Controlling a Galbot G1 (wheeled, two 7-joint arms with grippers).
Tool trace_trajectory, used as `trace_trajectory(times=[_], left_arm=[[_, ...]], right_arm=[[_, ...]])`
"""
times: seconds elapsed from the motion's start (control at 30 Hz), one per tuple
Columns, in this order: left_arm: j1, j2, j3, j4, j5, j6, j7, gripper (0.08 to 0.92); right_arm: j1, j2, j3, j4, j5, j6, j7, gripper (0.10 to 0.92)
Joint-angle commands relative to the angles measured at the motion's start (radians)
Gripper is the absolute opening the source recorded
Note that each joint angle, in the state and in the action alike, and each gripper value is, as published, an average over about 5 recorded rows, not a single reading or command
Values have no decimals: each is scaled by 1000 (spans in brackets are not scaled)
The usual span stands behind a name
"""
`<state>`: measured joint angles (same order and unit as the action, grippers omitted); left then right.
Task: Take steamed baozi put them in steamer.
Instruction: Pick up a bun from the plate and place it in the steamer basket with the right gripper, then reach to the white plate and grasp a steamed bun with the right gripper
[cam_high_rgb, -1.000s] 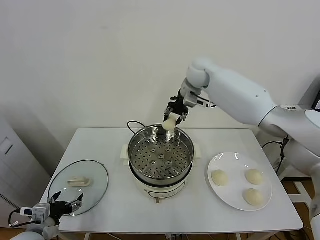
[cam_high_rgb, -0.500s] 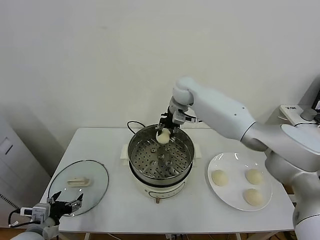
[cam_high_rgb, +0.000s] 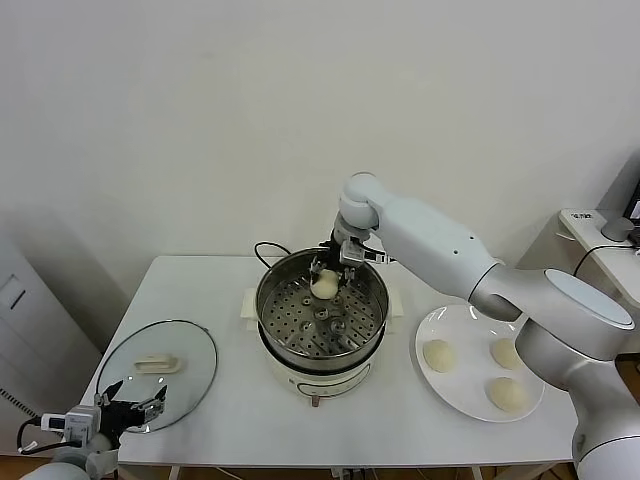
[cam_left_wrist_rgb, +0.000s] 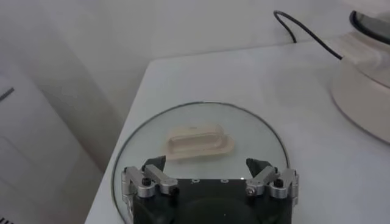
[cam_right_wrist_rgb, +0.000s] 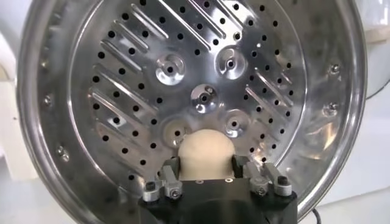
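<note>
One bun (cam_high_rgb: 324, 285) is set inside steamer (cam_high_rgb: 372, 302), rear part, between slackened fingers of right tool (cam_high_rgb: 330, 277). Three buns (cam_high_rgb: 439, 355) are left on plate (cam_high_rgb: 433, 381), right of steamer. Left tool (cam_left_wrist_rgb: 210, 178) is parked open.

White table (cam_high_rgb: 230, 420): steamer (cam_high_rgb: 322, 318) ctr, glass lid (cam_high_rgb: 157, 373) left, plate (cam_high_rgb: 480, 362) w/ buns right.

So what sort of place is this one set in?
Probably a lab or test room staged as a kitchen: a white table against a bare wall, holding only a steamer, its lid and a plate of baozi.
</note>
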<state>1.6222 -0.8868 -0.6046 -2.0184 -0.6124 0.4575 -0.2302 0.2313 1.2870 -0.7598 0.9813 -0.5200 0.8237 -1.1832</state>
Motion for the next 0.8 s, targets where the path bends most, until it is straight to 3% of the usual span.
trace_trajectory(times=[0.03,0.13,0.3,0.47,0.63,0.8], left_arm=[[1,1,0,-1,0,0,1,823],[3,0,0,-1,0,0,1,823],[5,-2,-1,-3,1,0,0,823],[5,-1,-3,-7,0,0,0,823],[6,-2,-4,-7,-1,-1,0,823],[9,-3,-2,-13,-1,0,-1,823]], right_arm=[[15,2,-6,3,31,49,9,739],[78,-15,-48,4,146,49,-11,802],[234,-81,-155,9,404,-5,-55,822],[387,-217,-331,41,613,-267,-96,823],[528,-381,-550,168,822,-566,-69,823],[560,-497,-634,234,896,-702,-45,823]])
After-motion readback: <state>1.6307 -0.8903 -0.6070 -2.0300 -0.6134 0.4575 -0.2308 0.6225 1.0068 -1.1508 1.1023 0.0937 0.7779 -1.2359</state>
